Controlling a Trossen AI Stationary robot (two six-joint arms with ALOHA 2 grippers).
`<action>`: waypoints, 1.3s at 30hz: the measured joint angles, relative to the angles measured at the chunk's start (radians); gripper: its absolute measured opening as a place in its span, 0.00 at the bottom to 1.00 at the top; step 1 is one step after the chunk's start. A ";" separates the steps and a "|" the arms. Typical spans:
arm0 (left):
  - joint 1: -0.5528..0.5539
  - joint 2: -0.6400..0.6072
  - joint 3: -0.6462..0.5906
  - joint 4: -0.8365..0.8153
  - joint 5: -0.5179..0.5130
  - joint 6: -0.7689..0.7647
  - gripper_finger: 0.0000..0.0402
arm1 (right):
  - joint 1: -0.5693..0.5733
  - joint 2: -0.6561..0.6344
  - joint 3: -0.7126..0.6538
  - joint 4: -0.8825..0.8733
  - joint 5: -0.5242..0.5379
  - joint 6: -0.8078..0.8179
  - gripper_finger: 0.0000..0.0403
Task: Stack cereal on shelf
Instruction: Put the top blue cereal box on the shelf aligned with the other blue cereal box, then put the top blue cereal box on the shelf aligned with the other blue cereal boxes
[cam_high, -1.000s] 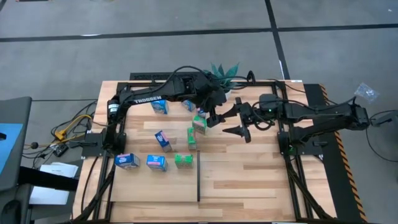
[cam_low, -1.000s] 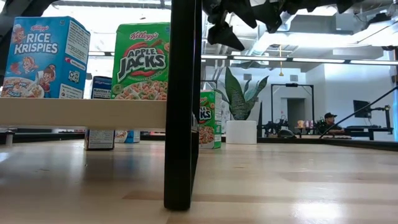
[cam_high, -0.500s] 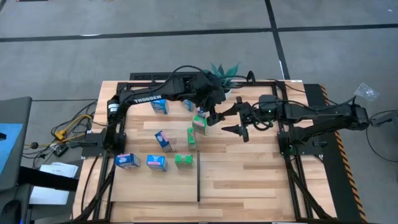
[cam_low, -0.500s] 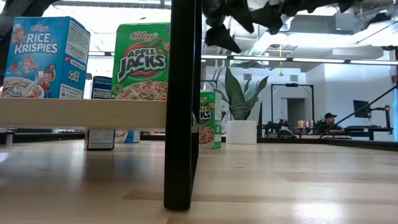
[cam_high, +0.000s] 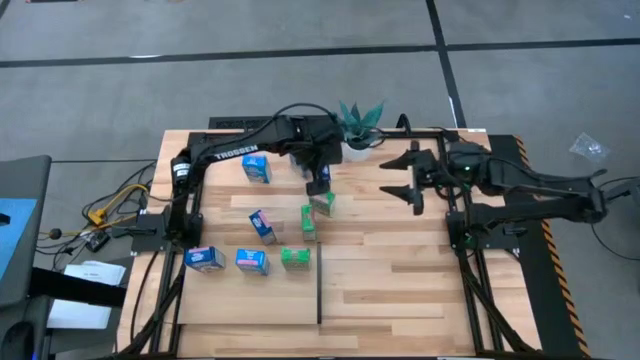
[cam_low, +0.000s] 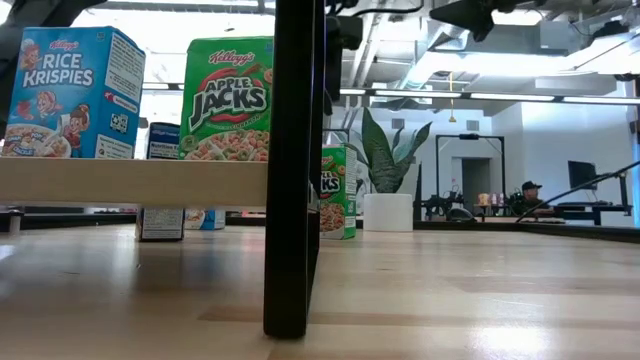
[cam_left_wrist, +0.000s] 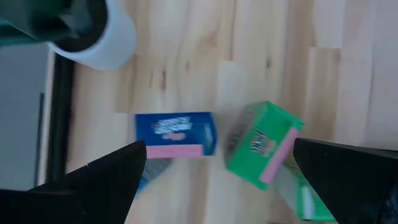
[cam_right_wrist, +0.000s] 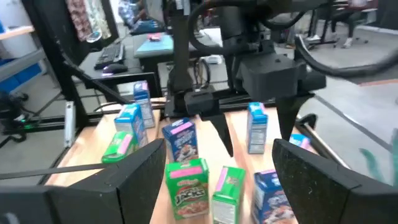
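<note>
Standing upright: green cereal box (cam_high: 321, 204)

Bright ceiling lights (cam_low: 450, 95) are glaring in the low view, while both wrist views are showing soft blur.

The high camera looks down at a slant on most of the light-wood plank table (cam_high: 400, 270). The low camera sits at tabletop level, facing the far room. Both wrist cameras share the small green cardboard cereal box (cam_left_wrist: 261, 152).
</note>
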 joint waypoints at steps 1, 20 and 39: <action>0.008 0.000 0.000 0.007 0.003 0.014 0.99 | -0.004 -0.008 0.000 -0.007 0.003 0.000 0.79; 0.082 0.006 -0.143 0.191 0.114 0.144 0.99 | -0.059 0.011 0.000 -0.049 0.018 0.031 0.79; 0.090 0.006 -0.269 0.300 0.064 0.193 0.99 | -0.072 0.021 0.000 -0.056 0.034 0.034 0.79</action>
